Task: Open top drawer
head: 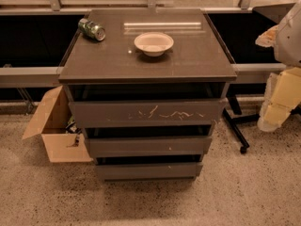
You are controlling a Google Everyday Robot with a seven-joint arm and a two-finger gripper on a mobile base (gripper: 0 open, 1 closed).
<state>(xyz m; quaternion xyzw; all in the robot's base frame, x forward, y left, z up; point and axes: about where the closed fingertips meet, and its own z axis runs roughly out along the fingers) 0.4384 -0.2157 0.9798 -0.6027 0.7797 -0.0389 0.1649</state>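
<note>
The top drawer (146,112) had no handle, so the likely trouble was grip. The only purchase looked to be its upper edge, under the dark gap below the surface (197,62). A gripper coming in too low would probably have slid off the flat front, or caught the narrower middle drawer (148,146) instead. A hard tug might also have dragged the whole cabinet forward. That would shake the white bowl (154,43) and set the can (91,29), which lay on its side near the far corner, rolling toward the edge.

The drawer itself was the widest and tallest of the three fronts, a dark grey-brown with whitish squiggly scratches right of centre. It sat well apart from the gripper (281,100), off to its left as the camera saw it. Its front looked roughly flush, so it was not yet drawn out.

The gripper hung at the frame's right edge, pale and yellowish, touching nothing. I could not tell whether it was spread or pressed together. Below it ran a black wheeled leg (235,131), which a sideways reach might have fouled. Farthest from it, beyond the cabinet, a cardboard box (56,131) stood open on the floor.
</note>
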